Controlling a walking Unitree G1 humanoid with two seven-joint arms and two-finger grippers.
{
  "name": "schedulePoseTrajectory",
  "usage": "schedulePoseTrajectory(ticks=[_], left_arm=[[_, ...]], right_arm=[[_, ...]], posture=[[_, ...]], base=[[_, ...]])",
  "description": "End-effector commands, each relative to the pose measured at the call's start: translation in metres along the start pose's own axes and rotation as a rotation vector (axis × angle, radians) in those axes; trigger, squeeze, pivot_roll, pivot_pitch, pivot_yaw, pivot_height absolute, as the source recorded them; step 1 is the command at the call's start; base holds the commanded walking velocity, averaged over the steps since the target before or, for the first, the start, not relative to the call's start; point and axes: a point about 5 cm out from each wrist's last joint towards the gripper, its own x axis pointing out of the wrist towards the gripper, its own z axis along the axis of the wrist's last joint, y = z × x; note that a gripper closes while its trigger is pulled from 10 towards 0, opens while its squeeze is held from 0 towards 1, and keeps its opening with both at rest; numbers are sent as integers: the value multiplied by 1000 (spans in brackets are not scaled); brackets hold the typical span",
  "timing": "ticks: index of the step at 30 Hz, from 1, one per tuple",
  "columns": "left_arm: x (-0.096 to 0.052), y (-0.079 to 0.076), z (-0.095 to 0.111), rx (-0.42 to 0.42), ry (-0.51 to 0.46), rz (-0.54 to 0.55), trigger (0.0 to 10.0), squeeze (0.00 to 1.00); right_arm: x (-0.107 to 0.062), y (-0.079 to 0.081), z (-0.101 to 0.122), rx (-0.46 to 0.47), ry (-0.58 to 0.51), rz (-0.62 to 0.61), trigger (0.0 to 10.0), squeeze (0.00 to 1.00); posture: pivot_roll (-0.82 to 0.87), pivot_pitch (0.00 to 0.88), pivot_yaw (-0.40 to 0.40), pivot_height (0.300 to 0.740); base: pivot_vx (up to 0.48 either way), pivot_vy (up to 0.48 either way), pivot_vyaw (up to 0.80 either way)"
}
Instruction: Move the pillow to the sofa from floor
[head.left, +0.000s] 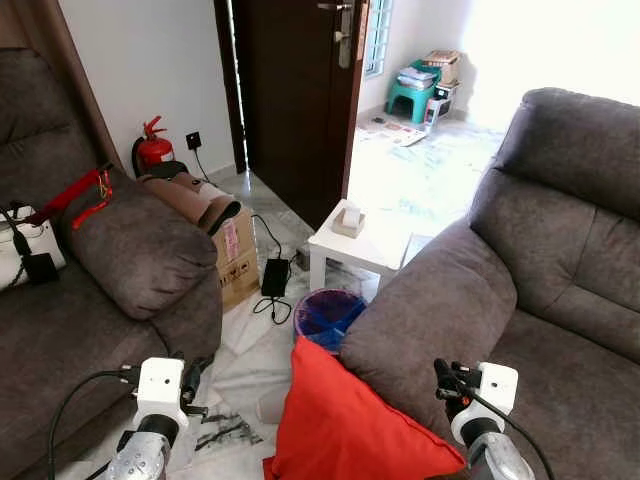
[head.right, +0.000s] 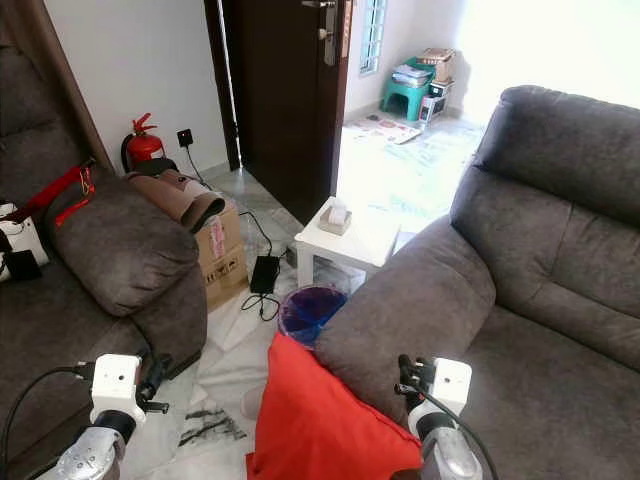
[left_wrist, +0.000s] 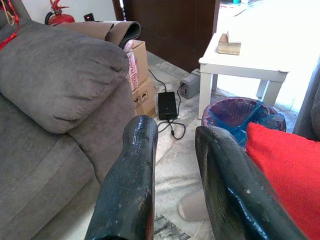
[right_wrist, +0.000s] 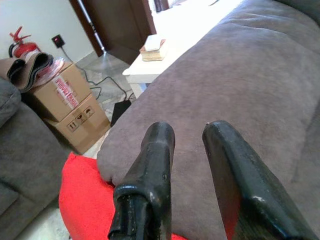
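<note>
A red pillow (head.left: 345, 420) stands on the tiled floor, leaning against the armrest (head.left: 430, 310) of the grey sofa (head.left: 570, 250) on my right. It also shows as the red pillow (left_wrist: 285, 170) and the red pillow (right_wrist: 82, 192) in the wrist views. My left gripper (head.left: 190, 380) is held low over the floor, left of the pillow, open with nothing between its fingers (left_wrist: 132, 170). My right gripper (head.left: 446, 382) hovers over the armrest just right of the pillow's upper edge, also open and empty, with its fingers (right_wrist: 155, 150) above the grey cushion.
A second grey sofa (head.left: 130, 250) fills the left side. Between the sofas are a blue-lined waste bin (head.left: 328, 312), a small white table (head.left: 350, 245), a cardboard box (head.left: 237, 255) and a black power adapter (head.left: 275, 275) with cables. A fire extinguisher (head.left: 152, 150) stands by the dark door (head.left: 290, 90).
</note>
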Motion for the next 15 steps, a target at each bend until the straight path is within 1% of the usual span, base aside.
schedulePoseTrajectory(ticks=[1,3,4,6,7,13,15], left_arm=[[5,2,7,11,-26,-6,10000,0],[8,0,10,42,-30,-24,10000,0],[11,0,13,43,-37,-30,10000,0],[14,0,16,-4,-42,-22,10000,0],[15,1,18,-18,-45,-16,10000,0],[14,3,17,-6,-33,-27,10000,0],[14,3,16,-5,-29,-26,10000,0]], right_arm=[[2,-1,3,13,-9,-23,10000,0],[2,0,3,12,-9,-27,10000,0],[4,2,3,5,-7,-30,10000,0],[5,1,4,0,0,-47,10000,0],[6,-1,6,12,-1,-65,10000,0],[7,1,9,-15,-4,-37,10000,0],[8,1,10,-17,-10,-32,10000,0]], posture=[[72,0,-4,740],[71,0,-4,740],[64,0,0,740],[61,0,0,736],[60,0,4,726],[65,0,-1,681],[70,0,-3,681]], base=[[0,0,0],[0,0,0],[0,0,0],[0,0,0],[0,0,0],[0,0,0],[0,0,0]])
